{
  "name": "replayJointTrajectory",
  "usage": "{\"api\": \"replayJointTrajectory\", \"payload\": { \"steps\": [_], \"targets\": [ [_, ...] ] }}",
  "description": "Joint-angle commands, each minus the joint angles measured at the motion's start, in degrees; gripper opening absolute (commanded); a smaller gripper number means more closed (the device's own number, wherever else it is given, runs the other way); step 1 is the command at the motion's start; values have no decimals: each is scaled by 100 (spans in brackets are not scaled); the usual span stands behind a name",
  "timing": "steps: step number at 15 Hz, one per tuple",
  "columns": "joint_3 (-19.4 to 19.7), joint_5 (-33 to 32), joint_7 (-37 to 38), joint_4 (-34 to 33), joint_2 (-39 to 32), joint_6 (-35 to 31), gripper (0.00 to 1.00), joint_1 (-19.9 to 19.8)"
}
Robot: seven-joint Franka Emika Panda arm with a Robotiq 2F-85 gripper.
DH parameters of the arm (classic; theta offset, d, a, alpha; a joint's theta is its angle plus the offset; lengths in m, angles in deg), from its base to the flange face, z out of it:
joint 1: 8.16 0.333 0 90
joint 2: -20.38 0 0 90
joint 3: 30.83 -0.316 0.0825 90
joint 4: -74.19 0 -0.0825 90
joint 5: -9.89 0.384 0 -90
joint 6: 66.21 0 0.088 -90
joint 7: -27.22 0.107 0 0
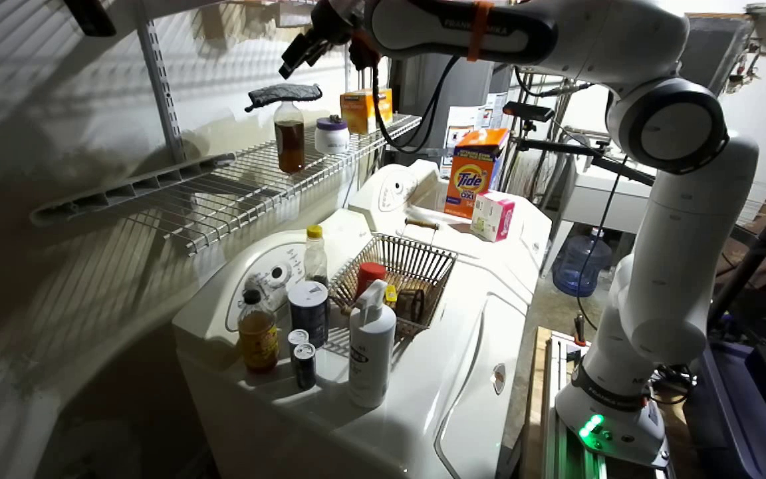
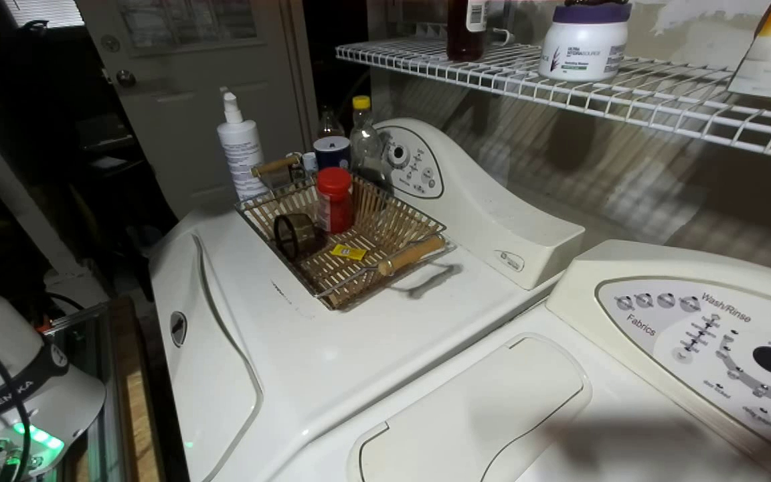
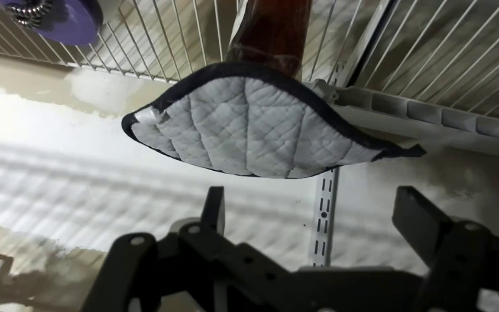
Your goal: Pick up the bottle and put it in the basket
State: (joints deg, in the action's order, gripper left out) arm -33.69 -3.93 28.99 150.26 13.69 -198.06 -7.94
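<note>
The gripper (image 3: 309, 208) hangs above the level of the wire shelf (image 2: 660, 110), its 2 fingers (image 3: 420, 223) released and spread wide, with wall showing between them. The reddish-brown bottle (image 1: 292, 150) stands upright on that shelf, higher than the back edge of the bench (image 2: 332, 365), a white machine top. A quilted pot holder (image 3: 249, 130) lies over the bottle, hiding its top. The basket (image 2: 402, 217) sits near the bench's back edge, holding a red-lidded jar (image 2: 336, 201), a brown vessel (image 2: 304, 231) on its side and a yellow packet (image 2: 348, 252). A spray bottle (image 1: 371, 352) stands near the bench's end edge; an amber bottle (image 1: 258, 339) is near the back corner.
</note>
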Motion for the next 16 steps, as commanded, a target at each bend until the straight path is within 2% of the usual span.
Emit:
{"api": "replayJointTrajectory", "payload": {
  "steps": [1,16],
  "targets": [
    [30,-174,138,-717,-483,335,100,44],
    [142,23,50,-1369,-1277,340,100,-43]
  ]
}}
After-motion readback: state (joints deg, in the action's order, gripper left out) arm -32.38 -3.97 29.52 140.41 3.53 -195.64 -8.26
